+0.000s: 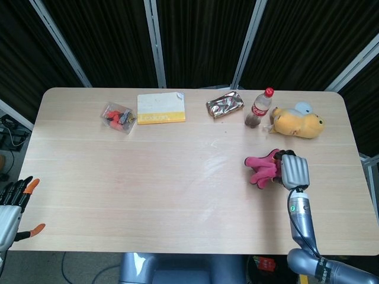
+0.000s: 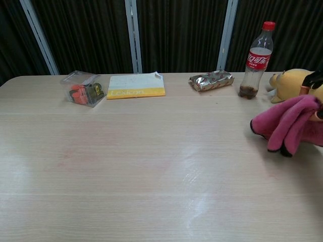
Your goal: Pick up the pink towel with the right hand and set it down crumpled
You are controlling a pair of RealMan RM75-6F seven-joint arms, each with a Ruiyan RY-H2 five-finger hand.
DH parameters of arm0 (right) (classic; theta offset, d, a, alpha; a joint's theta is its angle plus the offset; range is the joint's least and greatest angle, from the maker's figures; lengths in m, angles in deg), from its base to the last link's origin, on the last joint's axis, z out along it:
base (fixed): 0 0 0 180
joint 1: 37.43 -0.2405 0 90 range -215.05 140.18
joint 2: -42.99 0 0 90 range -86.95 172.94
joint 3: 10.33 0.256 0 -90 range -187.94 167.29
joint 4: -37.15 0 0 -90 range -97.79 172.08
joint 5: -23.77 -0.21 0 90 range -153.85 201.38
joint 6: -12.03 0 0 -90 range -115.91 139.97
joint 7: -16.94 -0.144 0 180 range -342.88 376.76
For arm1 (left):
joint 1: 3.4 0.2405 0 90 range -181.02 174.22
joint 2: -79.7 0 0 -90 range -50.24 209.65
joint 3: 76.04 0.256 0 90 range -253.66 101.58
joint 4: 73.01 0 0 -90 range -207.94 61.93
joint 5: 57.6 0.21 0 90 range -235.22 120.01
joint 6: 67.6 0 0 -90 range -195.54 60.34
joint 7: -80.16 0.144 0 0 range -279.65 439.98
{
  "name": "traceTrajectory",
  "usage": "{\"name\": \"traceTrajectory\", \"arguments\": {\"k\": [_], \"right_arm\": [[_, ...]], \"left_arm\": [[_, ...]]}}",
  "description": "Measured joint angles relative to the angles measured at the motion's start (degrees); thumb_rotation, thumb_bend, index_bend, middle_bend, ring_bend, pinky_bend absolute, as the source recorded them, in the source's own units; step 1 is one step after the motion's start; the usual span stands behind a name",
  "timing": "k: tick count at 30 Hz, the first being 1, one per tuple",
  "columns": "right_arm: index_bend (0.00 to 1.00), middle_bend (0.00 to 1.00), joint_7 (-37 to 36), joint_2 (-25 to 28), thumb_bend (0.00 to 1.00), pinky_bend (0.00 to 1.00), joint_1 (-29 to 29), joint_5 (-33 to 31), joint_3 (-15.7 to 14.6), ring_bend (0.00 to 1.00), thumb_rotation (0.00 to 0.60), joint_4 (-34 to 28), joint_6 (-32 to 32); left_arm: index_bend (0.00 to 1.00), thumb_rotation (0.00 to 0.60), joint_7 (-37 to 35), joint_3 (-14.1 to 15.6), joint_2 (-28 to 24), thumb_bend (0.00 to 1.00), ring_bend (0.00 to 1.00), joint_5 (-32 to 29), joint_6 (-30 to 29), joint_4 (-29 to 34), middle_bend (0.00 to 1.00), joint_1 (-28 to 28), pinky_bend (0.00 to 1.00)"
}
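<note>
A bunched pink towel (image 1: 261,167) hangs from my right hand (image 1: 295,170) over the right part of the table; in the chest view the pink towel (image 2: 290,125) is at the right edge, with only a sliver of that hand's dark fingers above it. The hand grips the towel's right side, and the folds droop to the left. Whether the towel's lowest fold touches the wood, I cannot tell. My left hand (image 1: 12,204) is off the table's left front corner, fingers apart, holding nothing.
Along the back edge sit a clear box with orange pieces (image 1: 118,116), a white-and-yellow book (image 1: 161,107), a foil packet (image 1: 224,105), a cola bottle (image 1: 258,108) and a yellow plush toy (image 1: 298,123), which is just behind the towel.
</note>
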Motion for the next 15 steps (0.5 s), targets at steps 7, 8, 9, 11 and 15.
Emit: {"name": "traceTrajectory", "arguments": {"k": [7,8,9,11,15], "right_arm": [[0.00,0.00,2.2,2.6,0.00,0.00,0.1,-0.3,-1.6,0.00,0.600,-3.4,0.2],[0.00,0.00,2.3,2.9,0.00,0.00,0.2,-0.1,-1.7,0.00,0.600,-4.0,0.6],[0.00,0.00,2.3,3.2,0.00,0.00,0.4,0.1,-1.8,0.00,0.600,-4.7,1.0],[0.00,0.00,2.2,4.4,0.00,0.00,0.9,1.1,-2.2,0.00,0.600,-6.6,2.0],[0.00,0.00,1.3,7.2,0.00,0.00,2.7,4.2,-3.7,0.00,0.600,-10.4,4.4]], "left_arm": [[0.05,0.600,0.1,0.0,-0.1,0.00,0.00,0.0,0.0,0.0,0.00,0.0,0.00],[0.05,0.600,0.0,0.1,-0.2,0.00,0.00,0.0,0.1,0.1,0.00,0.0,0.00],[0.05,0.600,0.0,0.1,-0.2,0.00,0.00,0.0,0.1,0.1,0.00,0.0,0.00],[0.05,0.600,-0.2,0.0,-0.2,0.00,0.00,0.2,-0.1,0.1,0.00,0.0,0.00],[0.04,0.600,-0.5,0.0,-0.2,0.00,0.00,0.4,-0.3,0.0,0.00,0.1,0.00]]}}
